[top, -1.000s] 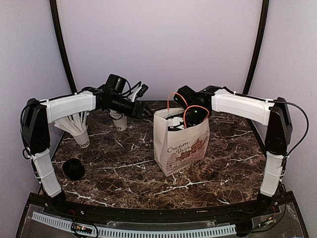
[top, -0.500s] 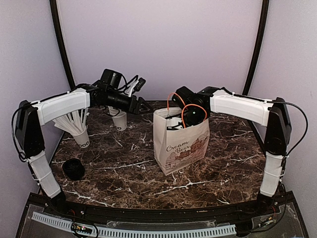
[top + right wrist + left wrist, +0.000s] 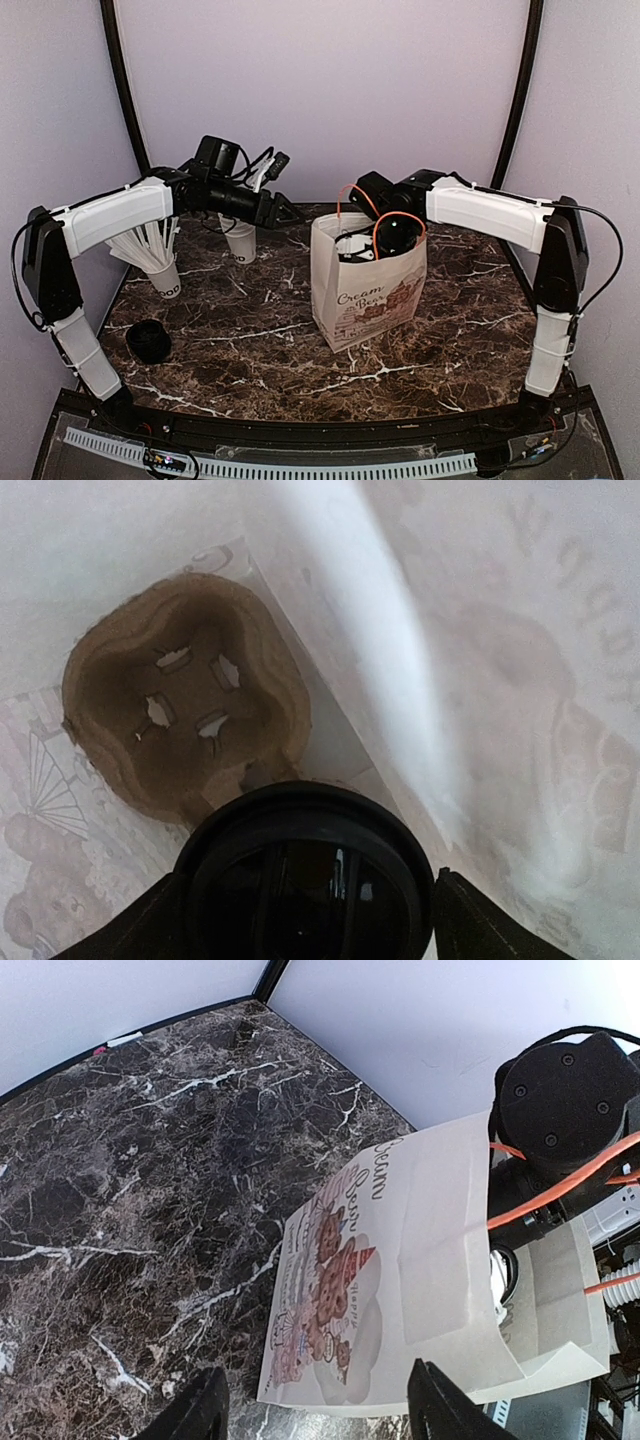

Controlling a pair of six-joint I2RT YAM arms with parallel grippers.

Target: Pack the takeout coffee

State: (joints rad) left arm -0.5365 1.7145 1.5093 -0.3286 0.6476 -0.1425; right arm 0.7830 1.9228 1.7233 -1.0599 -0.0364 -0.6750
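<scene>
Coffee [image 3: 305,880] is found in bag [image 3: 365,300].
Judged light, crushable; best taken below lid [image 3: 300,825]. Right end effector's [image 3: 312,912] hold cannot be told; left end effector [image 3: 318,1410] wide, empty.

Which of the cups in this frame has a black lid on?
The one inside the paper bag, seen only in the right wrist view by its black lid. The straw cup and the white cup farther back show none.

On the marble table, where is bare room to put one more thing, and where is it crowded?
Bare marble table in front of the paper bag, up to the near edge, and right of the bag. Crowded at the back left: cup of straws, stacked cups, left pincer close by.
</scene>
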